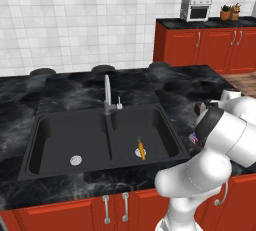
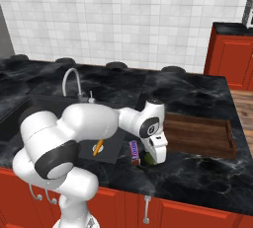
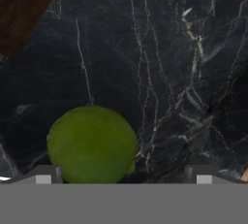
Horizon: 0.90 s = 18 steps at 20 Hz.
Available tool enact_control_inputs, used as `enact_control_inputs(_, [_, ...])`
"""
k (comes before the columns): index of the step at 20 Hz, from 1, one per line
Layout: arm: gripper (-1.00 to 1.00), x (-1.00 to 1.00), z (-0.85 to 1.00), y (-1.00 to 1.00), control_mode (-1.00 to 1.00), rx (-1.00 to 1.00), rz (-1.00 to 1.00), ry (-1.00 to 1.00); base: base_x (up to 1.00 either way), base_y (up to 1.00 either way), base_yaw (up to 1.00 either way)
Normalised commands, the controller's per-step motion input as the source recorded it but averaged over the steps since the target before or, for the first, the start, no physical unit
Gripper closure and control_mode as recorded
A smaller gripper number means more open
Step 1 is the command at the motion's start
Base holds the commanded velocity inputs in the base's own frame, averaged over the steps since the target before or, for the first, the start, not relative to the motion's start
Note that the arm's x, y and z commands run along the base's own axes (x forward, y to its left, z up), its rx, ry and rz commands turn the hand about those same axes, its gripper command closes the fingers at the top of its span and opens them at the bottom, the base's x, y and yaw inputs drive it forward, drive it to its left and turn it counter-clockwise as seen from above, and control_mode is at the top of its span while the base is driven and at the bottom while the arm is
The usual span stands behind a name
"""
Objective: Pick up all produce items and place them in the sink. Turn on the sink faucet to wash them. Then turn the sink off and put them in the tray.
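Observation:
The green lime lies on the black marble counter, just in front of my open gripper. It sits between the two fingertips, closer to the left one, and nothing is held. From the right base view, my hand points down over the lime, which is near the counter's front edge beside the tray. The orange carrot rests in the right basin of the black sink, next to its drain. The silver faucet stands behind the divider, with no water showing.
A purple-red packet lies just left of the lime. The brown wooden tray's corner is close by the hand. My own arm blocks the counter right of the sink in the left base view. A toaster oven stands on the far counter.

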Motion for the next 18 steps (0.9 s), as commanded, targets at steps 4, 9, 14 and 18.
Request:
enact_control_inputs(4, [-1.00,0.00,0.00,0.00,-1.00,0.00,-0.02,0.00,0.00,0.00,0.00])
enact_control_inputs(9, [-1.00,0.00,-0.01,0.00,-1.00,0.00,0.00,0.00,0.00,0.00,0.00])
enact_control_inputs(14, [-1.00,0.00,-0.02,0.00,-1.00,0.00,0.00,0.00,0.00,0.00,0.00])
enact_control_inputs(18, [-1.00,0.00,-0.04,0.00,-1.00,0.00,0.00,0.00,0.00,0.00,0.00])
